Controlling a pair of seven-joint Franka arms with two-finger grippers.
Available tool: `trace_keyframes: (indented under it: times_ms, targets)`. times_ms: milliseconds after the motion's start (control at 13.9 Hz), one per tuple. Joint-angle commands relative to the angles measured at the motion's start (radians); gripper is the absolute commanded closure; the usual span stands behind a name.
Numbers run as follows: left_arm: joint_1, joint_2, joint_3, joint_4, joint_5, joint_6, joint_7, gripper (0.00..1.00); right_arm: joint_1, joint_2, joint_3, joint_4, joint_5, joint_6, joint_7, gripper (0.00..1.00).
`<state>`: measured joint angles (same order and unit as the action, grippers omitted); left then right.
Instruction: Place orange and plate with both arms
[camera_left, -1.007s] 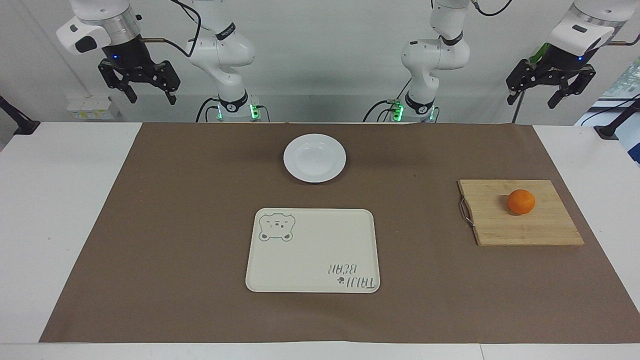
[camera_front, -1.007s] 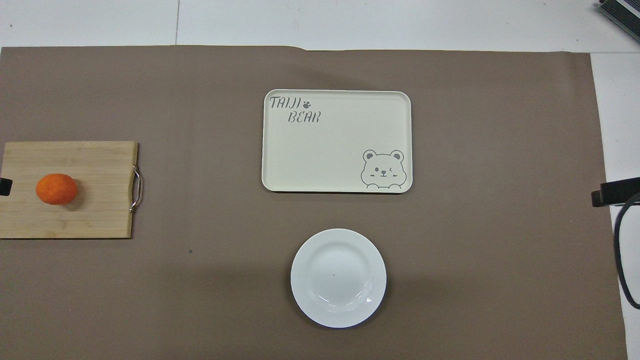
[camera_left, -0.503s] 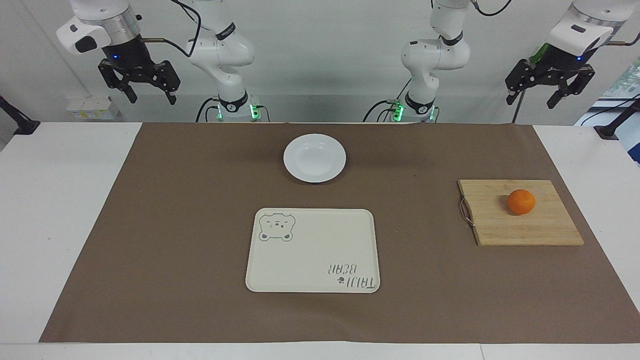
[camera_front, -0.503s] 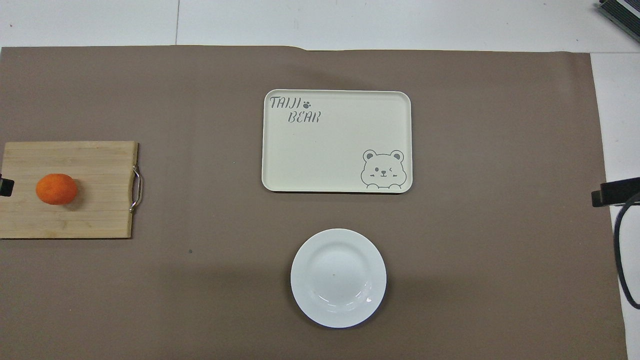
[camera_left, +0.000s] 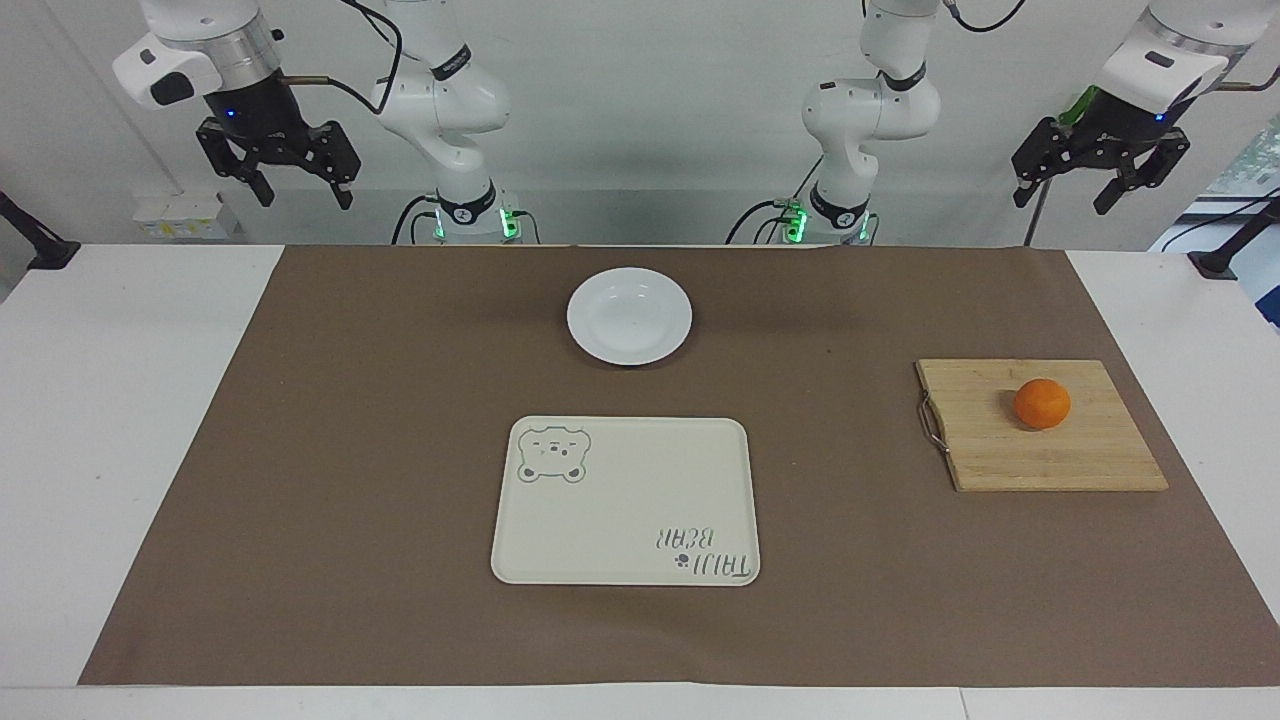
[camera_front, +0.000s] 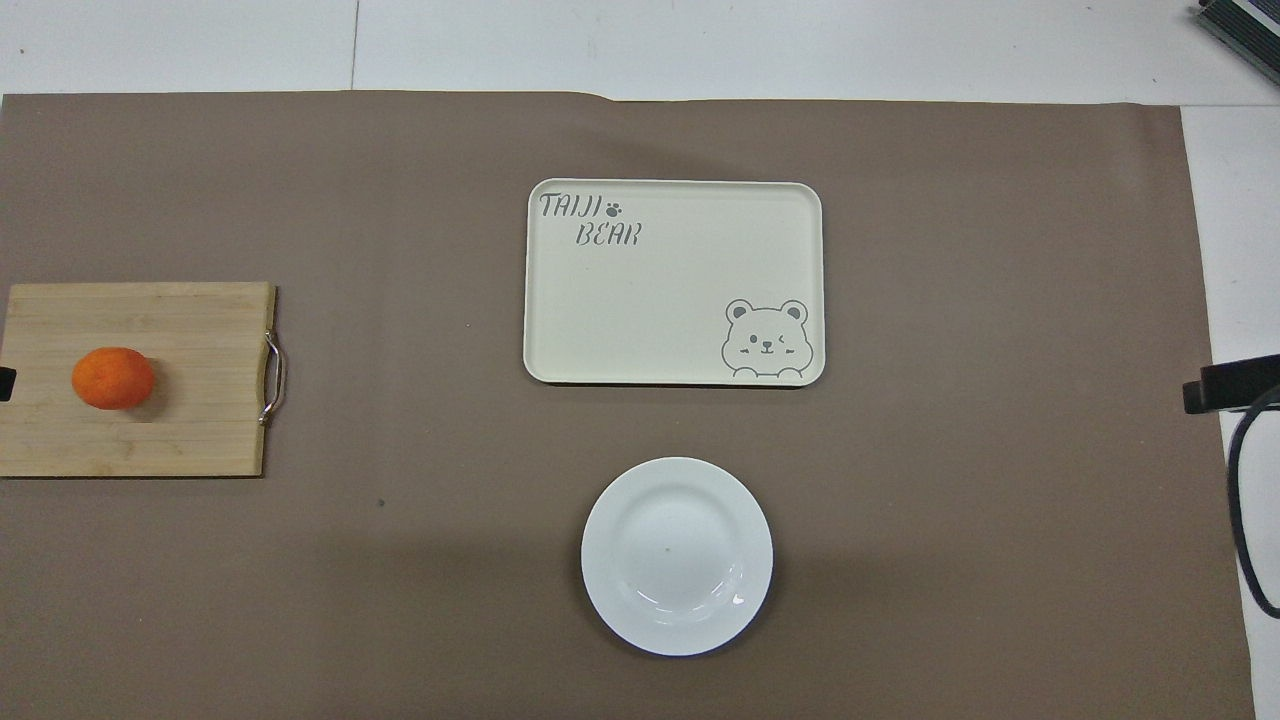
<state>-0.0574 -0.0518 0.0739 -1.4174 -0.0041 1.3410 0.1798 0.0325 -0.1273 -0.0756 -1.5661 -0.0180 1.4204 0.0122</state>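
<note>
Facing view, left end effector (camera_left: 1103, 192) open, empty, right end effector (camera_left: 298, 187) likewise

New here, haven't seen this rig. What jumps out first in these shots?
The bright orange on a wooden cutting board at the left arm's end of the table. Next, the white plate mid-table close to the robots, with a cream bear-print tray just farther out. The left gripper and right gripper hang open, high at the robots' edge of the table, holding nothing.
</note>
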Motion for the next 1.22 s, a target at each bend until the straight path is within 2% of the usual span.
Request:
trace_keyframes:
  times_ms: [0, 144, 359, 719, 1150]
  targets:
    - [0.019, -0.011, -0.003, -0.003, 0.007, 0.0, 0.0, 0.0, -0.01, -0.011, 0.007, -0.008, -0.003, -0.002, 0.015, 0.0]
    - [0.024, -0.01, -0.002, -0.003, -0.005, 0.042, 0.0, 0.0, -0.01, -0.011, 0.007, -0.006, -0.003, -0.002, 0.015, 0.0]
    - [0.068, -0.008, 0.0, -0.003, -0.046, 0.049, 0.009, 0.0, -0.01, -0.011, 0.007, -0.008, -0.003, -0.002, 0.015, 0.0]
    - [0.083, 0.0, 0.0, -0.006, -0.05, 0.07, 0.068, 0.0, -0.01, -0.011, 0.007, -0.008, -0.003, -0.002, 0.015, 0.0]
    - [0.163, 0.021, 0.001, -0.103, -0.05, 0.205, 0.225, 0.0, -0.01, -0.011, 0.007, -0.006, -0.003, -0.002, 0.015, 0.0]
